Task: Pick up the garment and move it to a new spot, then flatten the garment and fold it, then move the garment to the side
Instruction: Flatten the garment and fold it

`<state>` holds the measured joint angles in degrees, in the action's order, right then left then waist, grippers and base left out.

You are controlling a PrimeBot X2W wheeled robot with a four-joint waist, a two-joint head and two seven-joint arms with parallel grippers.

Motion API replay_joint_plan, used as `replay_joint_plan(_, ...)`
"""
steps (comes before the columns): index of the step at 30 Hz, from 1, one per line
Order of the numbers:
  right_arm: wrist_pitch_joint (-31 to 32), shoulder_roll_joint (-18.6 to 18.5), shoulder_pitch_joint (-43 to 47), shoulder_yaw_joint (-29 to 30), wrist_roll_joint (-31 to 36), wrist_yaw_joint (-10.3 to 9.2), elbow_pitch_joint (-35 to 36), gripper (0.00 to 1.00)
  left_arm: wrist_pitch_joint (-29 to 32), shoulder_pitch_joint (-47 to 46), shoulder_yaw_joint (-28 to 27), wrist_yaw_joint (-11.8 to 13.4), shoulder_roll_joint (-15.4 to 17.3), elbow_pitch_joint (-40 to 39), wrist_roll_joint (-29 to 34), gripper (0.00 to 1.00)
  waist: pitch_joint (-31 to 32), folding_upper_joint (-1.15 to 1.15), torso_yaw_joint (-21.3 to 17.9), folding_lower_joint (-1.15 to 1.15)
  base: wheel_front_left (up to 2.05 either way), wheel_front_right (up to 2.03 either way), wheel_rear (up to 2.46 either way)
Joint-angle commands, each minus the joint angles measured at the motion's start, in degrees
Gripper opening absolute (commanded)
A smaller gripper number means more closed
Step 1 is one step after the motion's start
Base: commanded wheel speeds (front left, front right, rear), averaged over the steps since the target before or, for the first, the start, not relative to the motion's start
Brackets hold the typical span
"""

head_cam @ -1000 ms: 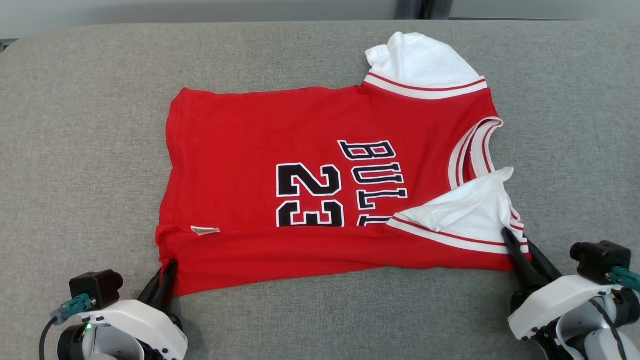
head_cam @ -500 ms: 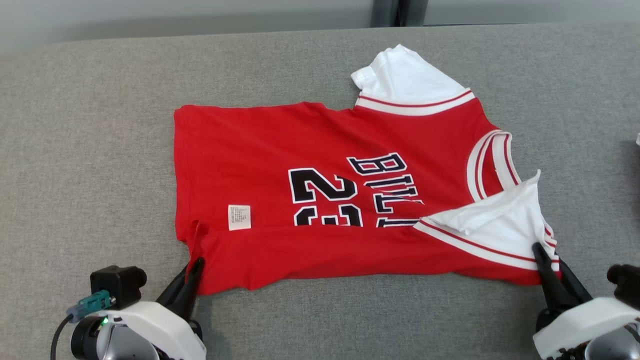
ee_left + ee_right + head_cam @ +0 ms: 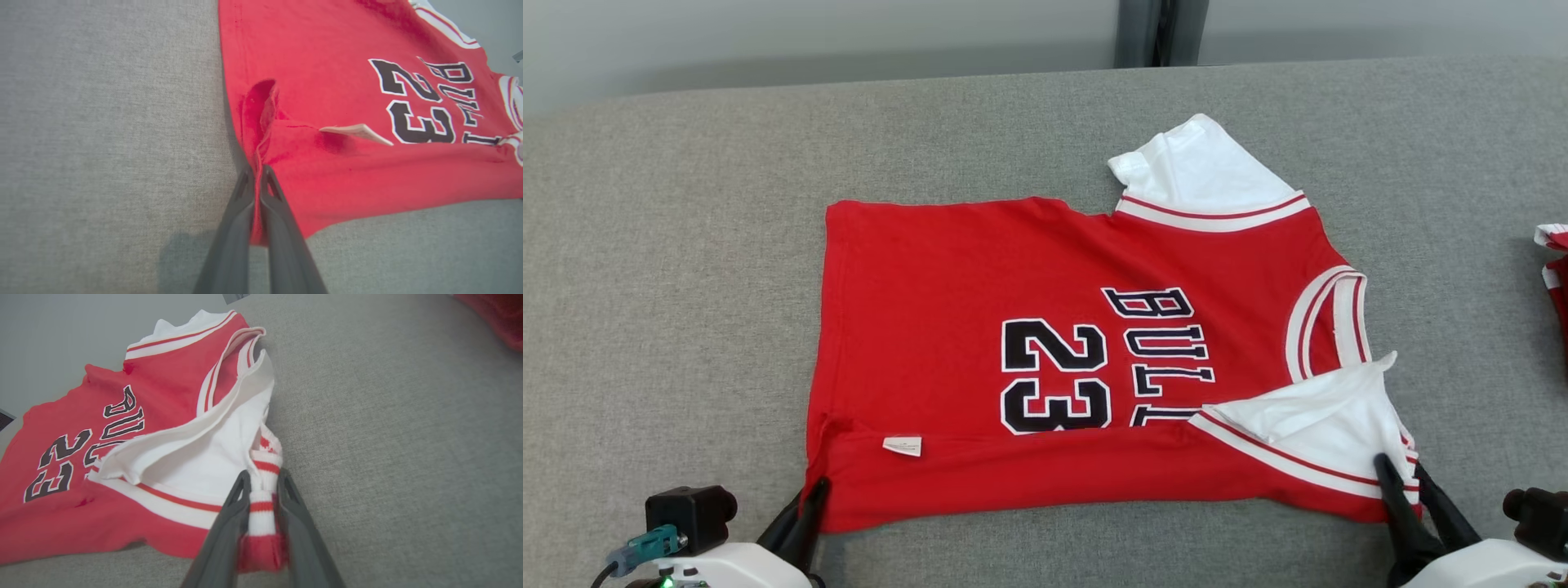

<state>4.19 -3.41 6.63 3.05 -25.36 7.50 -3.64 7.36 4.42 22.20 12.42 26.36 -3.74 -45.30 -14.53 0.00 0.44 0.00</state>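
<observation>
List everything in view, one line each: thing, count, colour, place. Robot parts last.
jersey: one, red with white sleeves and black 23 and BULLS lettering, spread mid-surface, near long edge folded over
care label: one, white, at the fold near the jersey's hem end
second garment: one, red and white, partly visible at the head view's right edge
upholstered surface: one, grey, under everything
dark post: one, dark, behind the surface's far edge
left gripper: one, dark fingers, shut on the jersey's hem corner
right gripper: one, dark fingers, closed on the jersey's striped sleeve edge
</observation>
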Motion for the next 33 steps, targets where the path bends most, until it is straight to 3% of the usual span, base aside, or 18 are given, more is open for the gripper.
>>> replay_joint_plan(1, -0.3, -0.2, -0.8, 0.4, -0.2, -0.01, -0.3, 1.0, -1.1, -0.2, -0.4, 0.6, 0.0, 0.4, 0.6, 0.86, 0.3, 0.0, 0.2, 0.0, 0.0, 0.0, 0.0)
replay_joint_plan(2, -0.6, -0.2, -1.0, 0.8, 0.1, -0.01, -0.1, 1.0, -1.8, -0.4, -0.8, 0.8, -0.3, 0.4, 0.7, 1.0, 0.4, 0.0, 0.3, 0.0, 0.0, 0.0, 0.0)
replay_joint_plan(9, -5.1, -1.1, -2.8, 4.0, 4.8, -0.01, 3.8, 1.0, -8.7, -2.4, -3.7, 1.7, -1.7, -0.9, 2.2, 1.0, 1.6, 0.0, 0.8, 0.0, 0.0, 0.0, 0.0)
replay_joint_plan(18, -8.9, -0.6, -7.5, 4.4, 10.6, -0.01, 11.1, 1.0, -17.0, -7.6, -7.2, 3.1, -0.6, -4.9, 7.2, 1.0, 2.7, 0.0, 0.9, 0.0, 0.0, 0.0, 0.0)
replay_joint_plan(33, -7.9, -0.7, -9.8, 2.8, 10.9, -0.01, 11.5, 1.0, -18.0, -10.7, -5.9, 4.6, 0.1, -5.1, 11.4, 1.0, 2.0, 0.0, 1.3, 0.0, 0.0, 0.0, 0.0)
